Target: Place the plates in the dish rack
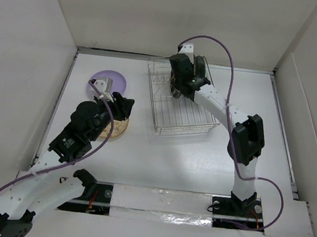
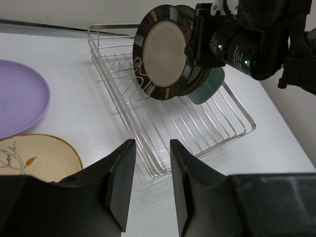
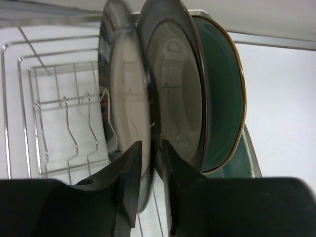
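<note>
Right hand [image 3: 152,148] astride rim of black-rimmed plate [image 3: 127,94], grip unclear; left hand [image 2: 152,145] spread; tan plate [image 2: 44,158] cut off.

Place: a robot lab test cell, not a home kitchen.
Enclosure: plain white panels [image 1: 28,52] wall the left, far and right edges of the white surface [image 1: 159,158].
Rig: left arm [image 1: 35,196] and right arm [image 1: 247,140] bolted at the near edge; loose purple cables [image 1: 232,75]; silvery tape [image 1: 159,213].
Props: wire dish rack [image 1: 178,118], plates [image 2: 165,59].
</note>
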Controlling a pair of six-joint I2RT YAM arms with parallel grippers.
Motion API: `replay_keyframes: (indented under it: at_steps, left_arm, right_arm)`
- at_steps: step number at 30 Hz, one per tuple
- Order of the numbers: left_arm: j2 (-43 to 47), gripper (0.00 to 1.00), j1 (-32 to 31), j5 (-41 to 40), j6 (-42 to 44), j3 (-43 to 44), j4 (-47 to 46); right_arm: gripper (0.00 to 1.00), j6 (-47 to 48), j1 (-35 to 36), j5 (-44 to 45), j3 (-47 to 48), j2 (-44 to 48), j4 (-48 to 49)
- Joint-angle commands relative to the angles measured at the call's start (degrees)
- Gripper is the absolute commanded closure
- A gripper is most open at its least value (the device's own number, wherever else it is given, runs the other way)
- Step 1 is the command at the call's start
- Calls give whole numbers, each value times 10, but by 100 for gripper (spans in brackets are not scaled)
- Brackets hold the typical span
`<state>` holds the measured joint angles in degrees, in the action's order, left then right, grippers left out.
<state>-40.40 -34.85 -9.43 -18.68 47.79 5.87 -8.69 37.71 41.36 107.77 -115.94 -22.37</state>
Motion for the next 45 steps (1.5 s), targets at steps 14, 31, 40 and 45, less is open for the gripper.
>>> replay_keyframes:
  at_steps: [14,31,40,45]
  left_arm:
    - [-80,78,18,-132,-50,24,33]
    - [-243,35,482,92,-133,-84,50]
    - [-393,39,514,186,-122,-109,20]
    - [-407,41,514,193,-125,-117,11]
  right_arm:
    - [15,-39,9,-98,-104,209,104]
    - [91,-117,93,-130,-578,650,242]
    - [89,-112,39,-197,-613,696,255]
    - [89,-115,26,-218,-619,695,259]
